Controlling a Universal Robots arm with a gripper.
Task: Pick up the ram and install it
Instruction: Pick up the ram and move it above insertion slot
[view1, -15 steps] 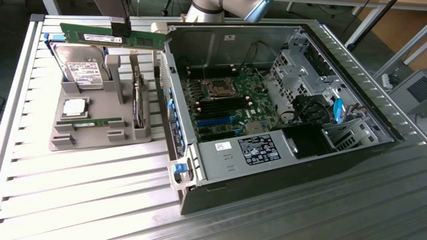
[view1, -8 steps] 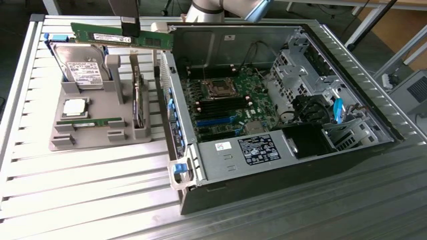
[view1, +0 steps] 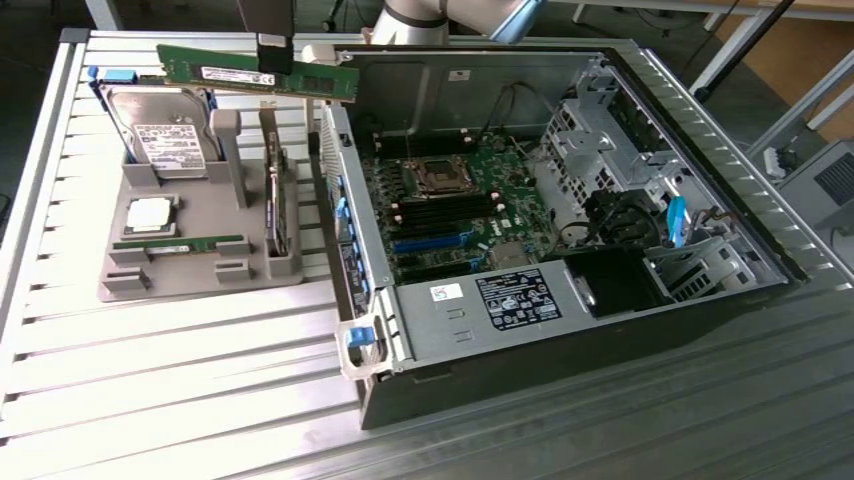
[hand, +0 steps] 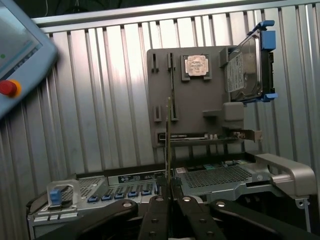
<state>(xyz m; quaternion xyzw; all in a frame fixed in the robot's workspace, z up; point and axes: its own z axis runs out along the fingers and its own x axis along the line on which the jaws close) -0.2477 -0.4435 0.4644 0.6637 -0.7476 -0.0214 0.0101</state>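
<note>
The gripper (view1: 272, 58) is clamped on the ram (view1: 220, 68) near its middle, and the green stick hangs tilted in the air, touching nothing else. Below the gripper sits the grey parts holder (view1: 200, 275) with the hard drive (view1: 163, 135) and processor chip (view1: 150, 215). Just beside the gripper lies the open computer case (view1: 441, 330), with its motherboard (view1: 461, 195) exposed.

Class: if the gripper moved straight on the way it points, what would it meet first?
Likely the grey tray; the ram the gripper holds would touch first. Depth unclear.
</note>
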